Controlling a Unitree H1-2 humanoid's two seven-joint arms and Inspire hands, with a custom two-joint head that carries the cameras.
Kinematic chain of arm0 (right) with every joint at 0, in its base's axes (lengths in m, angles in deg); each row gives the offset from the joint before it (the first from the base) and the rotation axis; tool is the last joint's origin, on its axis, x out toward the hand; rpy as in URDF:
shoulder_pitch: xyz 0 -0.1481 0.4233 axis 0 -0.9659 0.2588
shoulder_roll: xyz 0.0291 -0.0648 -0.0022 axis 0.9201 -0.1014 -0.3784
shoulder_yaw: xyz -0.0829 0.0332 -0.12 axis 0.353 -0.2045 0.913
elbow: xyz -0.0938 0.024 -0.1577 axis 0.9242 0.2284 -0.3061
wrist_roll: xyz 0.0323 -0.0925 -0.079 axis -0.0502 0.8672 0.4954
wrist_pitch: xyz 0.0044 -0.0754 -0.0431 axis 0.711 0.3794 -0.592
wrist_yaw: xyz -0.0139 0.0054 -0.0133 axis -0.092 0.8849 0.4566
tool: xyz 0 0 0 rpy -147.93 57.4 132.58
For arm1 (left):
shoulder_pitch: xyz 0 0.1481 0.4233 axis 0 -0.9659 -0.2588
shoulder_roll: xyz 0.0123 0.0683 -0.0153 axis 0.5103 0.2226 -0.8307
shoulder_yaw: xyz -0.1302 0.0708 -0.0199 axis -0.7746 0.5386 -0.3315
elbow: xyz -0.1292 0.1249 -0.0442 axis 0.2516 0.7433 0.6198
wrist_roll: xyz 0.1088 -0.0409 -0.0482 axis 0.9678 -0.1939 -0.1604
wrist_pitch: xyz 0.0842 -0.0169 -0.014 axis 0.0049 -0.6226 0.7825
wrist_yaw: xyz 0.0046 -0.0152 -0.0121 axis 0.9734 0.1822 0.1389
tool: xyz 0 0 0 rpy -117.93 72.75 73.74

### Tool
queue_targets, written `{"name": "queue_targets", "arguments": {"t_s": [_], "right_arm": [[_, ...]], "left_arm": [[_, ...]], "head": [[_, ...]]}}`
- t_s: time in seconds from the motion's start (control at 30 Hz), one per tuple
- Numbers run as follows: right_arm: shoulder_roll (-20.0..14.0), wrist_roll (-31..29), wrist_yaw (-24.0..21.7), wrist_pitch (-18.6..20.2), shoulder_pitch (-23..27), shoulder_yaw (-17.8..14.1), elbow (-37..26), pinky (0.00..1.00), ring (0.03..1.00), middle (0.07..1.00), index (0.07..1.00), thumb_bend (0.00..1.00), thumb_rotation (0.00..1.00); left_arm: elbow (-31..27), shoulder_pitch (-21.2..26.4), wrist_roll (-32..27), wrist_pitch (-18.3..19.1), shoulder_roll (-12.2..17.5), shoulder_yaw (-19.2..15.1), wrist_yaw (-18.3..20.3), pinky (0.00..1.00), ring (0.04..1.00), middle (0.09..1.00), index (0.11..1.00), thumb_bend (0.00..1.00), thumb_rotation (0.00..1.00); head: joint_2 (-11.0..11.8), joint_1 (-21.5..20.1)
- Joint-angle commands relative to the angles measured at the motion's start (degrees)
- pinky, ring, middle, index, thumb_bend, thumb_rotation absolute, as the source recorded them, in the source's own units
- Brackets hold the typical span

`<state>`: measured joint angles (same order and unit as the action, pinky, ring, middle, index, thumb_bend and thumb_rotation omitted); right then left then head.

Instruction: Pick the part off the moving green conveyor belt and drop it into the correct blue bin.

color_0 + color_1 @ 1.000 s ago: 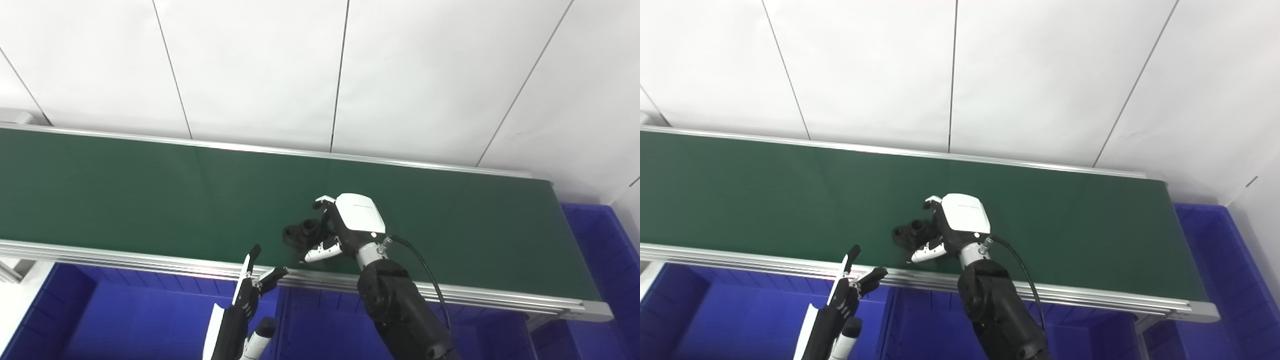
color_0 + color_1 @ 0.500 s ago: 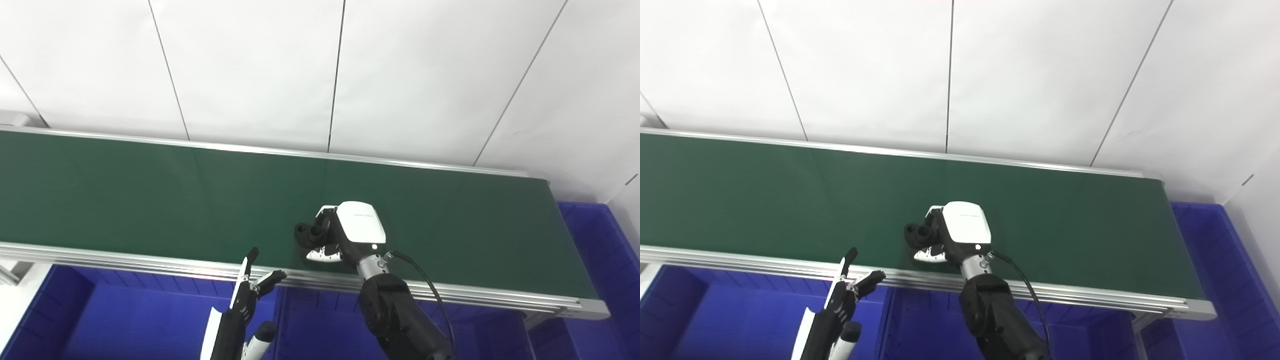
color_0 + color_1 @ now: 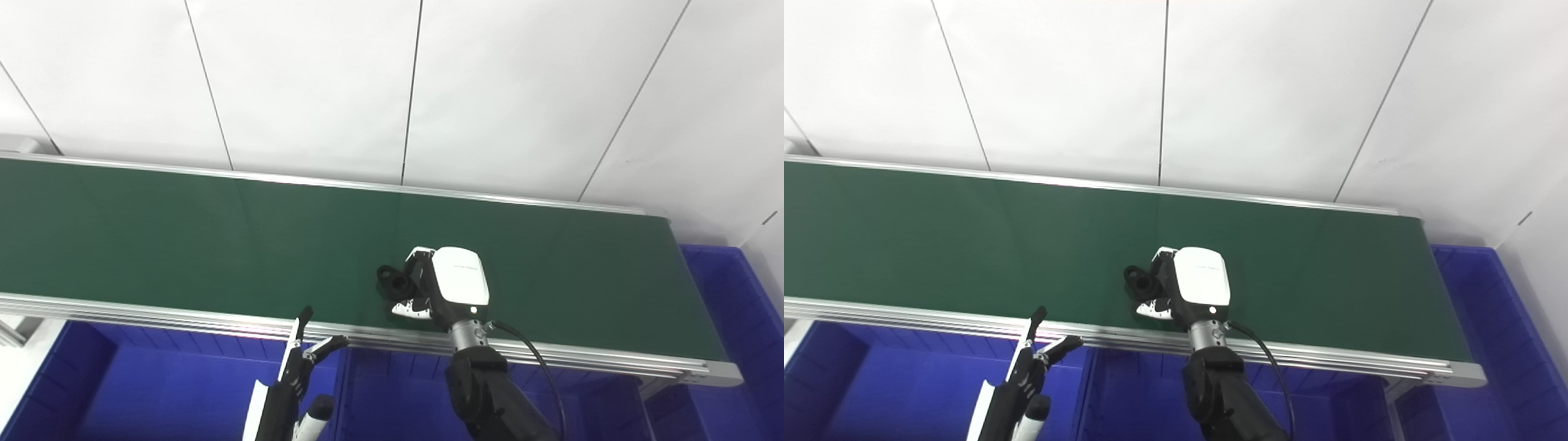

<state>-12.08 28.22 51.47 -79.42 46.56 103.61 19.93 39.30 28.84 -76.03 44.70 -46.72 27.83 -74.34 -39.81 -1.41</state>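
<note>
A small black part sits on the green conveyor belt near its front edge. My right hand lies over the belt with its fingers curled around the part's right side; the part also shows in the right eye view against that hand. My left hand hangs below the belt's front rail, fingers apart and empty, over a blue bin.
Blue bins lie under the belt's front edge, and another blue bin stands past the belt's right end. An aluminium rail runs along the belt's front. A white panelled wall rises behind.
My right hand has closed its fingers around the black part and moved to the right with it along the belt. My left hand has sunk slightly.
</note>
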Motion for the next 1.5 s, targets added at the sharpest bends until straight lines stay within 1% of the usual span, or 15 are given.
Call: {"name": "queue_targets", "arguments": {"t_s": [0.0,0.1,0.2,0.4,0.43,0.57,0.6,0.7,0.8,0.9,1.03,1.13,1.2,1.27,1.47], "right_arm": [[0.02,1.24,0.35,-1.46,-1.04,1.52,0.96,0.10,0.154,0.231,0.477,0.51,0.14],[-0.56,1.70,1.77,-2.35,-0.91,2.23,0.18,0.09,0.145,0.227,0.485,0.51,0.14],[-1.64,3.00,3.28,-3.69,-0.05,3.70,-0.12,0.09,0.140,0.224,0.486,0.51,0.14],[-3.23,4.85,4.42,-4.30,1.23,5.56,-1.27,0.08,0.136,0.221,0.488,0.51,0.14],[-3.45,4.89,5.05,-4.96,1.47,5.68,-1.40,0.08,0.135,0.220,0.488,0.51,0.14],[-3.92,4.37,5.94,-6.79,1.78,5.47,-2.33,0.09,0.141,0.227,0.488,0.51,0.14],[-3.95,4.30,6.54,-7.32,1.85,5.29,-2.37,0.09,0.143,0.231,0.487,0.51,0.14],[-3.86,4.94,10.15,-8.66,2.21,4.95,-1.29,0.09,0.144,0.234,0.486,0.51,0.14],[-3.91,5.00,11.26,-9.56,2.27,4.62,-0.88,0.09,0.144,0.235,0.486,0.51,0.14],[-3.99,5.36,13.29,-10.32,2.46,4.41,-0.18,0.09,0.142,0.234,0.485,0.51,0.14],[-3.34,4.22,16.98,-11.05,2.61,2.67,1.18,0.09,0.139,0.227,0.485,0.51,0.14],[-2.50,2.75,18.23,-9.11,2.17,-0.24,0.27,0.09,0.143,0.228,0.487,0.50,0.14],[-1.97,2.51,19.02,-8.00,1.97,-1.82,-0.31,0.10,0.145,0.227,0.487,0.50,0.14],[-1.41,1.91,20.08,-8.31,1.73,-3.26,-0.58,0.09,0.143,0.227,0.487,0.50,0.14],[-0.48,1.71,21.45,-9.40,0.86,-4.74,-1.27,0.09,0.137,0.220,0.487,0.50,0.14]], "left_arm": [[-1.66,-0.80,-0.41,-1.77,-3.98,3.86,0.08,0.89,0.817,0.768,0.998,0.65,0.96],[-1.35,-0.68,-0.52,-2.04,-3.84,3.71,0.06,0.88,0.810,0.762,0.993,0.65,0.95],[-1.11,-0.62,-0.56,-2.14,-3.75,3.60,0.05,0.89,0.810,0.762,0.990,0.66,0.95],[-0.75,-0.55,-0.09,-2.46,-3.70,3.55,-0.08,0.90,0.809,0.758,0.991,0.66,0.97],[-0.59,-0.51,-0.33,-2.71,-3.67,3.57,-0.04,0.90,0.809,0.757,0.991,0.66,0.97],[-0.32,-0.46,-0.63,-3.00,-3.57,3.59,0.09,0.91,0.812,0.750,0.992,0.66,0.97],[-0.35,-0.49,-0.63,-3.04,-3.60,3.59,0.09,0.91,0.812,0.750,0.991,0.66,0.97],[-0.24,-0.54,-0.82,-3.23,-3.66,3.53,0.07,0.90,0.810,0.750,0.987,0.65,0.96],[0.09,-0.36,-0.55,-3.60,-3.55,3.34,-0.03,0.90,0.807,0.747,0.986,0.66,0.97],[0.41,-0.18,-0.55,-4.18,-3.48,3.24,-0.10,0.90,0.802,0.738,0.986,0.64,0.97],[0.70,0.03,-1.08,-4.52,-3.20,3.18,0.16,0.91,0.810,0.751,0.981,0.64,0.97],[0.69,0.00,-0.58,-4.17,-3.12,3.02,0.06,0.90,0.804,0.749,0.988,0.64,0.98],[0.76,0.06,-1.04,-4.16,-2.91,3.01,0.29,0.92,0.810,0.749,0.996,0.64,0.98],[0.83,0.10,-1.06,-4.20,-2.73,2.87,0.31,0.91,0.808,0.749,0.998,0.64,0.98],[1.34,0.54,-0.18,-4.16,-2.12,2.19,0.11,0.90,0.805,0.753,0.999,0.65,0.99]], "head": [[-0.03,-0.10],[0.06,-0.21],[0.13,-0.45],[0.43,-0.50],[0.58,-0.48],[0.63,-0.46],[0.63,-0.46],[0.92,-0.54],[1.16,-0.56],[1.24,-0.58],[1.35,-0.66],[1.49,-0.78],[1.54,-0.80],[1.65,-0.87],[1.95,-0.93]]}}
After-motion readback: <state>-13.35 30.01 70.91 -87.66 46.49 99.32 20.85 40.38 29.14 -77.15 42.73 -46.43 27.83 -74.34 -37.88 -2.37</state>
